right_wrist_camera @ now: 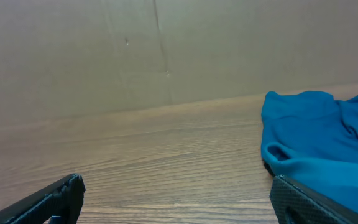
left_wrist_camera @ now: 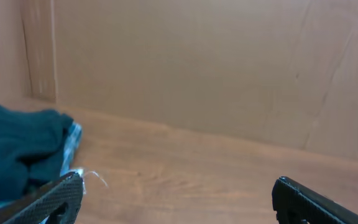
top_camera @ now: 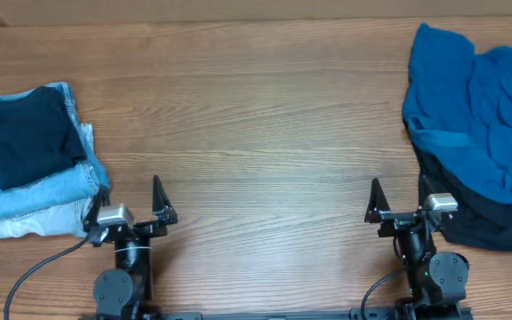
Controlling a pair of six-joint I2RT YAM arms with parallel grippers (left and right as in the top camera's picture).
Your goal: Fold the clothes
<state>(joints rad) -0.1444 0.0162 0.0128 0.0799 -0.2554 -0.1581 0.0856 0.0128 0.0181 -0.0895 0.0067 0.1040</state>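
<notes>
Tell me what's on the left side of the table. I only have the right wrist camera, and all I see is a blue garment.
Observer: At the left edge, a folded navy garment rests on folded light-blue denim.
Operator: Is my blue garment folded too?
Observer: No. The blue garment lies crumpled on top of a dark garment.
Operator: Is the left arm holding anything?
Observer: No. The left fingers are open and empty, close beside the denim.
</notes>
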